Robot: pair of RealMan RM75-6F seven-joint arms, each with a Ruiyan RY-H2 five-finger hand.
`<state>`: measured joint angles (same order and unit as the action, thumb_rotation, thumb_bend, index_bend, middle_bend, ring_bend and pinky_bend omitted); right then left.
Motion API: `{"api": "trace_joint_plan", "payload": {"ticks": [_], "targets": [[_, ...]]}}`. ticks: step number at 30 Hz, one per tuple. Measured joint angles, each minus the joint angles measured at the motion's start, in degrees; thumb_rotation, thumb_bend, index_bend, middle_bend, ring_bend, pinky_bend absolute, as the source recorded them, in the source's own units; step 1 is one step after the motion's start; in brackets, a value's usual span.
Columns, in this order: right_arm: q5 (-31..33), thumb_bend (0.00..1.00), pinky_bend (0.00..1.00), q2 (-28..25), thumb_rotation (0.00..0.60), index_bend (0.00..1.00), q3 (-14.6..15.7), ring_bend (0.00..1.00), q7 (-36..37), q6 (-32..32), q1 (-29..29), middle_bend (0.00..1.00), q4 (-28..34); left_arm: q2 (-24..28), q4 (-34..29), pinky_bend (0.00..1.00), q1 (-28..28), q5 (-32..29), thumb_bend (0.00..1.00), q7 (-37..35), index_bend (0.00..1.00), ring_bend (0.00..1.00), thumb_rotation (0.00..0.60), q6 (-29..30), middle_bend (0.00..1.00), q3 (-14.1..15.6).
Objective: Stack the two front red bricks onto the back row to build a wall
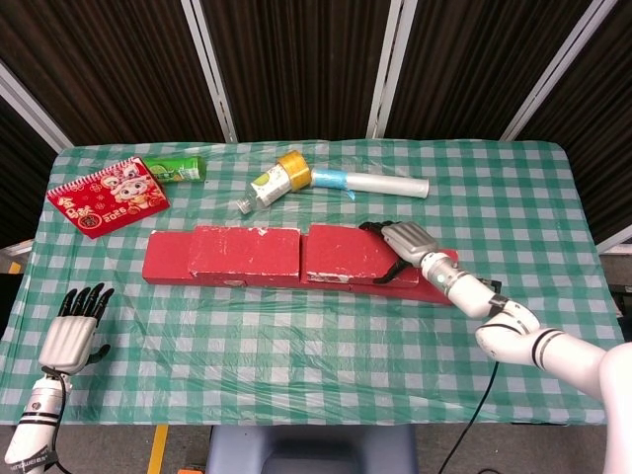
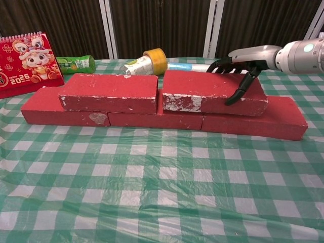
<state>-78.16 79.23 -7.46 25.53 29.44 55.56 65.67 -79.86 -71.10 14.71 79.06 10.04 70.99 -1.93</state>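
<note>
A back row of red bricks [image 1: 168, 262] [image 2: 45, 109] lies end to end across the table. Two more red bricks sit on top of it. The left upper brick [image 1: 245, 252] [image 2: 109, 92] lies free. My right hand [image 1: 403, 242] [image 2: 244, 59] grips the right end of the right upper brick [image 1: 346, 255] [image 2: 207, 91], fingers curled over its far edge and thumb on its near face. A narrow gap separates the two upper bricks. My left hand [image 1: 74, 331] hangs open with fingers spread, over the table's near left corner, shown only in the head view.
Along the far side lie a red 2026 calendar [image 1: 107, 196] [image 2: 28, 61], a green bottle [image 1: 173, 170] [image 2: 76, 64], a yellow tape roll [image 1: 293, 168] [image 2: 156, 59] beside a small bottle [image 1: 262, 188], and a white tube [image 1: 380, 184]. A green checked cloth [image 2: 162, 182] covers the table.
</note>
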Motion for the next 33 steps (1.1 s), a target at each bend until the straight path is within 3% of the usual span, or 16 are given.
{"api": "trace_joint_plan", "payload": {"ticks": [17, 33], "targets": [[6.02, 0.15, 0.43, 0.63, 0.6, 0.26, -0.94, 0.19, -7.68, -1.45, 0.17, 0.32, 1.19, 0.37, -0.44, 0.04, -0.06, -0.24, 0.23, -0.2, 0.0, 0.0, 0.6, -0.34, 0.0, -0.06], [8.06, 0.15, 0.43, 1.16, 0.6, 0.24, -1.9, 0.19, -9.75, -1.52, 0.03, 0.31, 2.09, 0.63, -0.76, 0.04, -0.08, -0.43, 0.23, -0.32, 0.0, 0.0, 0.6, -0.47, 0.0, -0.17]]}}
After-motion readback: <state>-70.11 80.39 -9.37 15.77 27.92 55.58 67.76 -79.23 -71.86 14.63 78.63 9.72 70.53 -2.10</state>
